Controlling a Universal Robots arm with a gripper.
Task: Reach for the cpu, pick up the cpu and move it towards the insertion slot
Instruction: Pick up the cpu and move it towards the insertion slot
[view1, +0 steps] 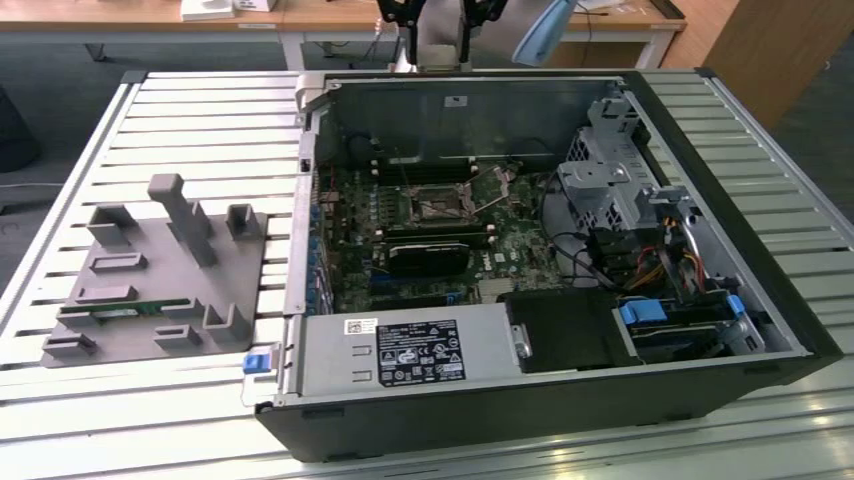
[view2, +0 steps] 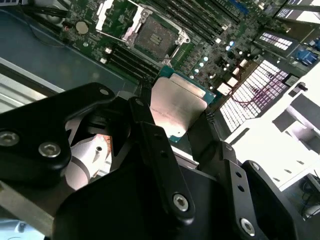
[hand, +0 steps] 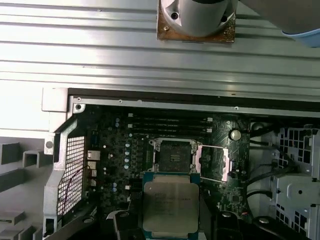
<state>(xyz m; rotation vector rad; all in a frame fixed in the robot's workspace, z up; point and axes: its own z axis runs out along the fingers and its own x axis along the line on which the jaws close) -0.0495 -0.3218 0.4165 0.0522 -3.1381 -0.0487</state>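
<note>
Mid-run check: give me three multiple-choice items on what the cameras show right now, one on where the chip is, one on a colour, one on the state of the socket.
1. Where is the small flat square cpu with the silvery metal top?
A. Between the gripper's black fingers, above the motherboard
B. On the grey plastic tray
C. Seated in the socket

2. What colour is the cpu's thin rim?
A. Red
B. Tan-green
C. White

3. What state is the square black insertion slot framed in silvery metal in?
A. Covered by a cooler
B. Filled by a chip
C. Open and empty

Answers: 1 A, both wrist views show it held in the gripper; 2 B, the edge shows beside the metal top; 3 C, its frame is swung aside.
</note>
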